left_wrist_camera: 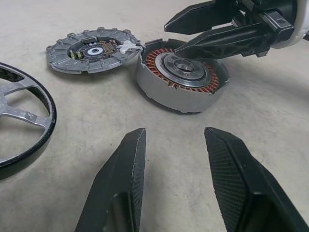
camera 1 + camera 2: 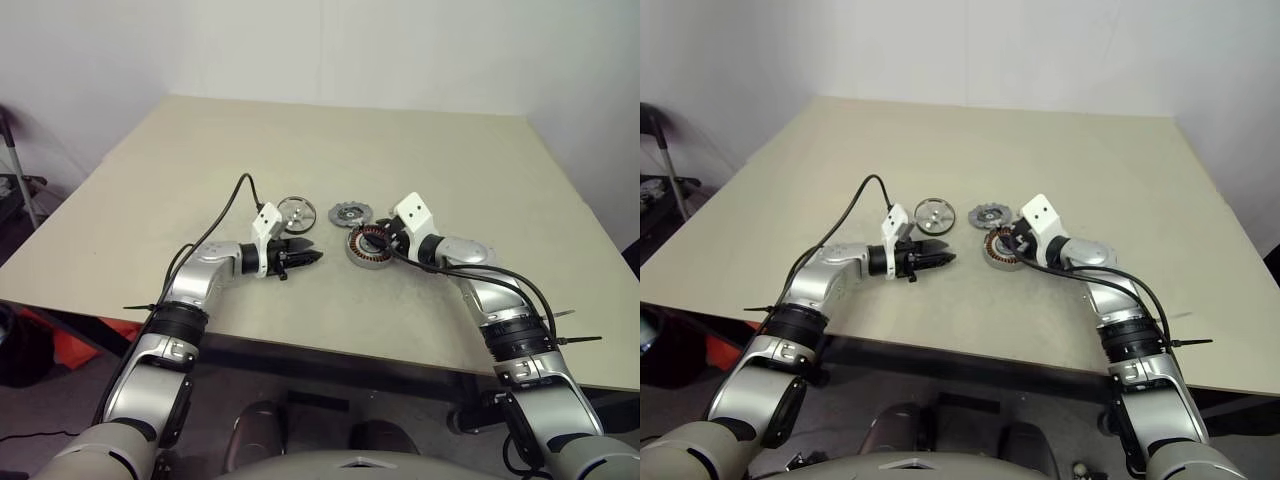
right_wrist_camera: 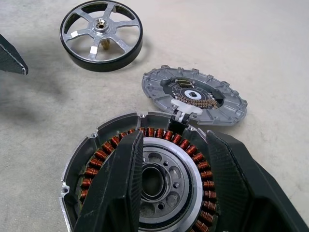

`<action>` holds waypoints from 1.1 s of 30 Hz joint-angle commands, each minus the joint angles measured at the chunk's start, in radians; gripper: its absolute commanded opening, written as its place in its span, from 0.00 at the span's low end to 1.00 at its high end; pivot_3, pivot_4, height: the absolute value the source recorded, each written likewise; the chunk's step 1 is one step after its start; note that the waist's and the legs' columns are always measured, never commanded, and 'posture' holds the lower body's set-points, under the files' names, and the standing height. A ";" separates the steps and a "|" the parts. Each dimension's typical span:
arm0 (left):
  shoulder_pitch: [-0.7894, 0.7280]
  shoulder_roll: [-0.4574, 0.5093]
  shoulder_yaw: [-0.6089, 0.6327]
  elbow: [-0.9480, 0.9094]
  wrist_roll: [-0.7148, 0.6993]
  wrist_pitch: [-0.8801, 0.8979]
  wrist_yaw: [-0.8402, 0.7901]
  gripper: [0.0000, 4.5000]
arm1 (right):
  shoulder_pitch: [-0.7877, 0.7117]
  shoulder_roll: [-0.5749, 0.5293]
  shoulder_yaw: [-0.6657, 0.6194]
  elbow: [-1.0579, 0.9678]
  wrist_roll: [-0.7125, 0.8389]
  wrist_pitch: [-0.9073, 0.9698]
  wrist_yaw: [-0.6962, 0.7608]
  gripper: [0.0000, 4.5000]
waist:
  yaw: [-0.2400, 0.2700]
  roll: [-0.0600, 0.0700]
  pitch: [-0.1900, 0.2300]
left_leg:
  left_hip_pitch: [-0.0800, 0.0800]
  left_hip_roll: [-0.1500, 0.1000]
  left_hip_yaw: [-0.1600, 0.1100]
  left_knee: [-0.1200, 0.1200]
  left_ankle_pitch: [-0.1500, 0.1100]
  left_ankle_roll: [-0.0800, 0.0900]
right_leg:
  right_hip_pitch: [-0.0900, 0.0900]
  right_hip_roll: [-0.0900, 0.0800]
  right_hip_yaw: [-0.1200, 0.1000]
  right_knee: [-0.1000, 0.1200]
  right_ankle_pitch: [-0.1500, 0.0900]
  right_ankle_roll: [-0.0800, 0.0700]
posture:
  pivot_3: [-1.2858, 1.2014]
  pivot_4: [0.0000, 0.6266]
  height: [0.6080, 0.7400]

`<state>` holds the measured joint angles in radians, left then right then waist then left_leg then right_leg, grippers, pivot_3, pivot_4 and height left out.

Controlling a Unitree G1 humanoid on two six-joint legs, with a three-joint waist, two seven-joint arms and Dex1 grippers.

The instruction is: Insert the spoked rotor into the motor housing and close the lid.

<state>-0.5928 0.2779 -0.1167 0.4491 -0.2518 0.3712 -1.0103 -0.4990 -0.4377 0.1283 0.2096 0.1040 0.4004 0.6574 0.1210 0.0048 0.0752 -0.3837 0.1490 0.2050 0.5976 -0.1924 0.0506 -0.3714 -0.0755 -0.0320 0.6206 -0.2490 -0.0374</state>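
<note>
The motor housing [image 2: 366,248], a silver cup with copper windings around a central hub, sits on the table between my two grippers. My right gripper [image 3: 174,140] hovers open just over its top, a finger [image 3: 120,183] on each side of the hub, holding nothing. The lid [image 2: 349,213], a grey notched disc, lies flat just behind the housing and touches its rim. The spoked rotor [image 2: 296,212], silver with a black rim, lies left of the lid. My left gripper [image 1: 176,133] is open and empty, low over the table, pointing at the housing from its left.
The tan table [image 2: 330,140] stretches wide and bare behind the parts. Its front edge [image 2: 330,345] runs close under my forearms. A black cable [image 2: 232,200] loops up from the left wrist.
</note>
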 commanded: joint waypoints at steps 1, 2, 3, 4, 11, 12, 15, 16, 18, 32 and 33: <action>-0.019 0.005 0.010 -0.034 -0.007 -0.004 0.004 0.45 | -0.033 -0.002 -0.029 -0.004 0.003 -0.020 -0.005 0.46 | 0.000 0.000 0.000 | 0.000 0.000 0.000 0.000 0.000 0.000 | 0.000 0.000 0.000 0.000 0.000 0.000 | 0.52 0.00 1.00; -0.019 0.005 0.010 -0.034 -0.007 -0.003 0.005 0.45 | -0.030 0.003 -0.027 0.013 0.002 -0.023 -0.007 0.46 | 0.000 0.000 0.000 | 0.000 0.000 0.000 0.000 0.000 0.000 | 0.000 0.000 0.000 0.000 0.000 0.000 | 0.52 0.00 1.00; -0.019 0.006 0.010 -0.034 -0.007 -0.003 0.006 0.45 | -0.026 0.009 -0.025 0.032 0.002 -0.027 -0.009 0.46 | 0.000 0.000 0.000 | 0.000 0.000 0.000 0.000 0.000 0.000 | 0.000 0.000 0.000 0.000 0.000 0.000 | 0.52 0.00 1.00; -0.019 0.006 0.011 -0.034 -0.006 -0.004 0.008 0.45 | -0.021 0.017 -0.023 0.061 0.001 -0.034 -0.012 0.46 | 0.000 0.000 0.000 | 0.000 0.000 0.000 0.000 0.000 0.000 | 0.000 0.000 0.000 0.000 0.000 0.000 | 0.52 0.00 1.00; -0.013 0.007 0.014 -0.037 -0.008 -0.003 0.018 0.45 | 0.000 0.023 -0.026 0.071 -0.004 -0.059 -0.017 0.46 | -0.001 0.000 0.000 | 0.002 0.000 0.000 0.000 -0.001 0.001 | 0.002 0.000 0.000 0.000 0.000 0.000 | 0.52 0.00 1.00; -0.011 0.007 0.014 -0.037 -0.009 -0.003 0.020 0.45 | -0.001 0.020 -0.031 0.061 0.000 -0.056 -0.016 0.46 | 0.000 0.000 0.000 | 0.002 0.000 0.000 0.000 -0.001 0.001 | 0.002 0.000 0.000 0.000 0.000 0.000 | 0.52 0.00 1.00; -0.011 -0.001 0.048 -0.014 -0.021 0.006 0.063 0.45 | -0.015 0.004 -0.060 0.014 0.014 -0.042 -0.022 0.46 | 0.000 0.000 0.000 | 0.002 0.000 0.000 0.000 -0.001 0.001 | 0.002 0.000 0.000 0.000 0.000 0.000 | 0.52 0.00 1.00; -0.019 -0.009 0.079 0.005 -0.034 0.015 0.102 0.45 | -0.020 0.000 -0.075 -0.016 0.027 -0.029 -0.022 0.46 | 0.000 0.000 0.000 | 0.002 0.000 0.000 0.000 0.000 0.001 | 0.002 0.000 0.000 0.000 0.000 0.000 | 0.52 0.00 1.00; -0.034 -0.021 0.135 0.037 -0.059 0.036 0.166 0.45 | -0.022 -0.007 -0.099 -0.074 0.050 -0.001 -0.022 0.46 | 0.000 0.000 0.000 | 0.000 0.000 0.000 0.000 0.000 0.000 | 0.000 0.000 0.000 0.001 0.000 0.000 | 0.52 0.00 1.00; -0.118 -0.084 0.313 0.257 -0.144 0.125 0.336 0.45 | 0.041 -0.028 -0.136 -0.212 0.075 0.091 -0.030 0.46 | 0.003 0.000 0.000 | 0.000 0.000 0.000 0.000 -0.002 0.003 | 0.000 0.000 0.000 0.000 0.000 0.000 | 0.52 0.00 1.00; -0.136 -0.095 0.334 0.291 -0.156 0.126 0.349 0.45 | 0.046 -0.030 -0.138 -0.217 0.076 0.096 -0.028 0.46 | 0.003 0.000 0.000 | 0.000 0.000 0.000 0.000 -0.002 0.003 | 0.000 0.000 0.000 0.000 0.000 0.000 | 0.52 0.00 1.00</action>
<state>-0.6877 0.1930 0.1789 0.7102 -0.3750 0.4947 -0.6803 -0.4490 -0.4526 0.0121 0.0496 0.1612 0.4935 0.6300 0.1239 0.0048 0.0752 -0.3837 0.1489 0.2051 0.5977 -0.1940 0.0534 -0.3713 -0.0753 -0.0319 0.6205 -0.2490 -0.0374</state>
